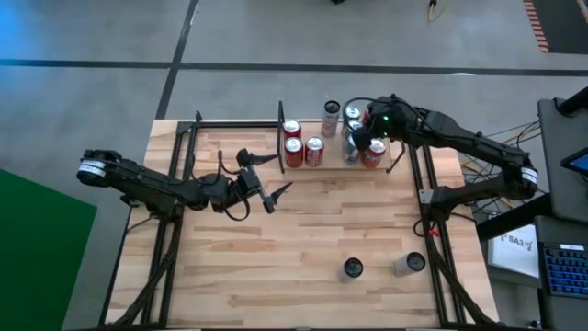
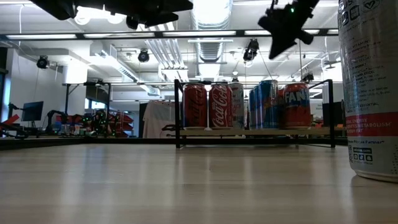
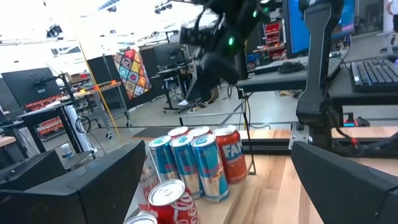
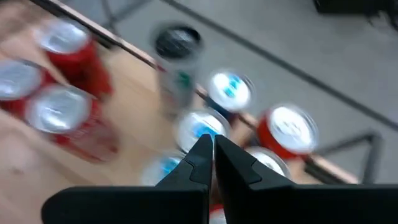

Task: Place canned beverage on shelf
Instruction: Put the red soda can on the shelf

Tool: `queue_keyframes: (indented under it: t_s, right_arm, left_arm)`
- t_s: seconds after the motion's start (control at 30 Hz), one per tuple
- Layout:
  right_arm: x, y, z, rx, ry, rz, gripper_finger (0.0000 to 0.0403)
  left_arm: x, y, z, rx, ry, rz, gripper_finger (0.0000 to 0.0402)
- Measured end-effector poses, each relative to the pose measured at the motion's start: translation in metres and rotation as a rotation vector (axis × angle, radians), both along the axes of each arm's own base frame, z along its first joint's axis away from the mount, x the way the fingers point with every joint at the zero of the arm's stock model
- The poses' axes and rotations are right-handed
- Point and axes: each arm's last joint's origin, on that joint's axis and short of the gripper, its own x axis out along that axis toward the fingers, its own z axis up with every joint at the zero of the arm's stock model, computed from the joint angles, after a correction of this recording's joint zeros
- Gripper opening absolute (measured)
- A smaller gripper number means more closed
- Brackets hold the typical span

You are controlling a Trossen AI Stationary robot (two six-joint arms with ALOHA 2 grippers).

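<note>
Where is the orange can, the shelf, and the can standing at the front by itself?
orange can (image 2: 296,106), low view, on its printed side.
shelf (image 2: 249,132), low view, on the wooden board's front edge.
dark-topped can (image 1: 353,268), high view, on its lid.

My right gripper (image 4: 212,149) pinched closed, hovering above blurred can tops (image 4: 199,127), red cans (image 4: 59,112) alongside

A light plank table (image 1: 276,239) carries the black-framed shelf (image 1: 285,138) along its far edge, cans (image 1: 303,152) crowded on it, and two cans (image 1: 353,268) near-right.
</note>
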Motion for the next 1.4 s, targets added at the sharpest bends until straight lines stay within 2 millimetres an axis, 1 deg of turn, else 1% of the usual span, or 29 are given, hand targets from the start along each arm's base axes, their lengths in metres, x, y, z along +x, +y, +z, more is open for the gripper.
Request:
queue_keyframes:
  t_s: [0.17, 0.3, 0.37, 0.47, 0.63, 0.73, 0.93, 1.27, 1.4]
  right_arm:
    - [-0.009, -0.015, -0.021, 0.094, 0.123, -0.125, 0.0009]
    - [-0.007, -0.03, -0.037, 0.111, 0.191, -0.155, 0.0009]
    - [-0.004, -0.039, -0.039, 0.075, 0.195, -0.171, 0.0009]
    - [-0.005, -0.061, -0.043, 0.051, 0.196, -0.207, 0.0009]
    - [-0.012, -0.093, -0.055, 0.135, 0.164, -0.222, 0.0009]
    - [-0.012, -0.104, -0.064, 0.171, 0.167, -0.22, 0.0009]
    - [-0.008, -0.108, -0.069, 0.176, 0.165, -0.215, 0.0009]
    - [-0.009, -0.099, -0.064, 0.221, 0.12, -0.166, 0.0009]
    - [-0.009, -0.098, -0.062, 0.218, 0.114, -0.166, 0.0009]
  left_arm:
    - [0.0, 0.0, 0.0, -0.018, -0.004, -0.003, 0.0389]
    - [0.001, -0.001, -0.001, -0.02, -0.001, -0.003, 0.0389]
    - [0.001, 0.0, -0.001, -0.019, -0.006, -0.002, 0.0389]
    - [0.001, 0.001, 0.0, 0.001, -0.004, 0.005, 0.0389]
    - [0.001, 0.001, 0.001, 0.03, 0.005, 0.023, 0.0389]
    - [0.0, 0.002, 0.001, 0.05, 0.017, 0.063, 0.0389]
    - [-0.001, 0.003, 0.002, 0.061, 0.024, 0.087, 0.0389]
    - [-0.001, 0.003, 0.002, 0.061, 0.024, 0.087, 0.0389]
    - [-0.001, 0.003, 0.002, 0.06, 0.024, 0.087, 0.0389]
